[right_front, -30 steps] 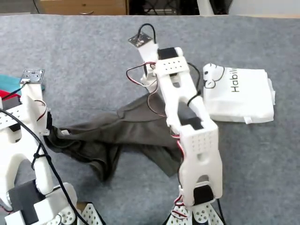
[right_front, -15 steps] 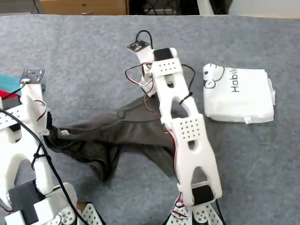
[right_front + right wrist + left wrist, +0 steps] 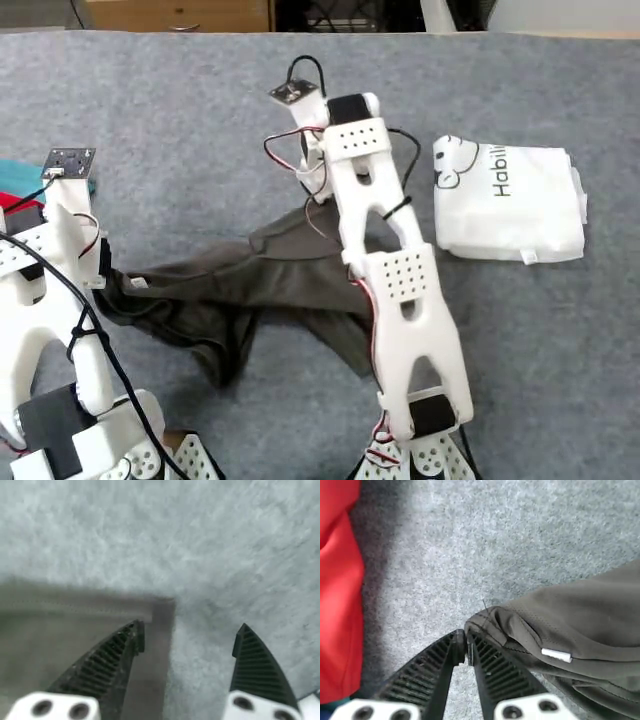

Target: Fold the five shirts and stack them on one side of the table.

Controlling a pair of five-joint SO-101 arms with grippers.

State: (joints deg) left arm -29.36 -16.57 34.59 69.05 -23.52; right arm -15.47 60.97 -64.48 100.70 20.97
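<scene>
By the look of it, you have one shirt done: the folded white printed shirt (image 3: 510, 205) lies near the right edge of the grey felt table (image 3: 180, 100). The dark brown-grey shirt (image 3: 260, 290) lies crumpled mid-table, not yet folded. Your left gripper (image 3: 465, 647) is clamped on its hem. Your right gripper (image 3: 191, 627) hangs wide open over another corner, holding nothing. Red fabric (image 3: 337, 580) waits at the left edge.
</scene>
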